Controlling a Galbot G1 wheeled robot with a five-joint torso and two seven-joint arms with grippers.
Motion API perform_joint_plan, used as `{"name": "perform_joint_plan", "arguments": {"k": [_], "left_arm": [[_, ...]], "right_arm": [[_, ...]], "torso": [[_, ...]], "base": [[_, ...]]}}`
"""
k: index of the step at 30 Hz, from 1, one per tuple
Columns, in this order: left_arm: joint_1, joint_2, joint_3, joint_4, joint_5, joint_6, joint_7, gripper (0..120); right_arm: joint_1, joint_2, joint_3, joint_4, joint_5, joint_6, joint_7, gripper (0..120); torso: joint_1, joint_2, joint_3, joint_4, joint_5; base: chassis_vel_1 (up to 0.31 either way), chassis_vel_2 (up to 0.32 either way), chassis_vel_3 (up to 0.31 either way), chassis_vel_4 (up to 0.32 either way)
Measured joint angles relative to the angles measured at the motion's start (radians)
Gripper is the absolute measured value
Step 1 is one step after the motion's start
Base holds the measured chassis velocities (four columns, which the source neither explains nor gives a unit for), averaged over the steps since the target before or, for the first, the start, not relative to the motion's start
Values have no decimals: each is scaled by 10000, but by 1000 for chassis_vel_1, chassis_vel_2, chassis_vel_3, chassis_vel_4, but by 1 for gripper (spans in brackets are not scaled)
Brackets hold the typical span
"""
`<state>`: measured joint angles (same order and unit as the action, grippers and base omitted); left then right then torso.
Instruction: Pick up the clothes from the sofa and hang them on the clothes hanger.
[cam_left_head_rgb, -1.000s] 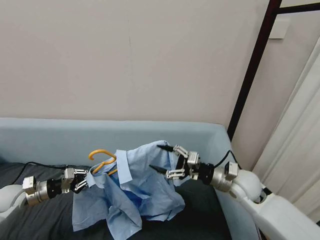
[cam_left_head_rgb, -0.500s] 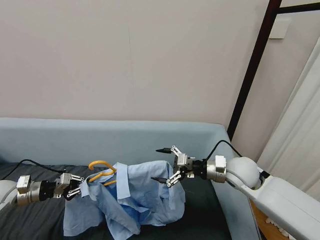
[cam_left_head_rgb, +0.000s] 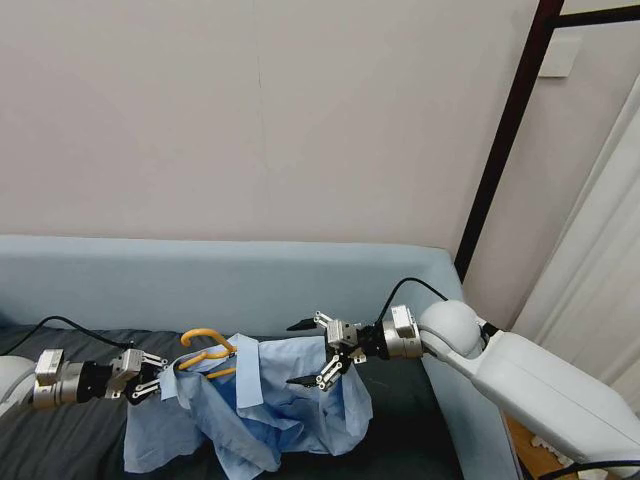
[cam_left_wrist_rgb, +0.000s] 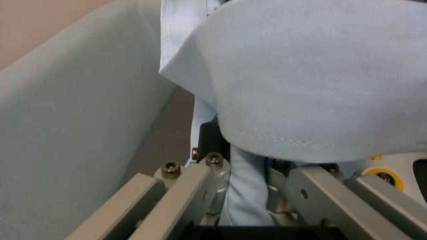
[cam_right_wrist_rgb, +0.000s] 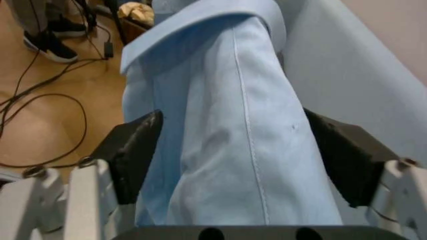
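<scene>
Two grippers bracket the shirt (cam_left_head_rgb: 270, 410) in the head view. The left gripper (cam_left_head_rgb: 150, 378) is at its left edge and the right gripper (cam_left_head_rgb: 305, 352) at its upper right. The shirt's long axis runs across the sofa (cam_left_head_rgb: 200, 280), parallel to the backrest. The pale blue shirt is crumpled. It sags onto the dark seat (cam_left_head_rgb: 75, 450) around the middle of the stretch in view, with its collar round an orange hanger (cam_left_head_rgb: 205, 340) whose hook pokes up on the left. The right gripper's fingers are spread wide, one above and one below the shirt's top fold. We judge this arm the better placed for the next grasp.

From the left wrist view we see a narrow strip of blue cloth running down between the fingers, which are pressed together on it. A hemmed edge hangs above, with the sofa's pale backrest alongside.

From the right wrist view a long, smooth fold of the shirt runs straight out from the wrist. It passes between the two black pads (cam_right_wrist_rgb: 137, 150), which stand on either side of it, not yet closed. We reckon closing them would catch this fold.
</scene>
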<state>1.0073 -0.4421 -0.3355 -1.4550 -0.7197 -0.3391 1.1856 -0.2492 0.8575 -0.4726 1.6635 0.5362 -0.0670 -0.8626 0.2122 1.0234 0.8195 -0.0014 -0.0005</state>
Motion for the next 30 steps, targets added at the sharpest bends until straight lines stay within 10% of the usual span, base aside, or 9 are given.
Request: {"name": "perform_joint_plan", "arguments": {"k": [19, 30], "left_arm": [[-239, -155, 255, 156, 300, -140, 188, 1], [-758, -339, 519, 657, -500, -854, 58, 20]], "right_arm": [[144, 558, 55, -660, -340, -520, -1194, 8], [-300, 581, 428, -860, -163, -236, -1153, 8]], "torso": [[0, 0, 0, 2, 0], [0, 0, 0, 0, 0]], "base": [[0, 0, 0, 0], [0, 0, 0, 0]]}}
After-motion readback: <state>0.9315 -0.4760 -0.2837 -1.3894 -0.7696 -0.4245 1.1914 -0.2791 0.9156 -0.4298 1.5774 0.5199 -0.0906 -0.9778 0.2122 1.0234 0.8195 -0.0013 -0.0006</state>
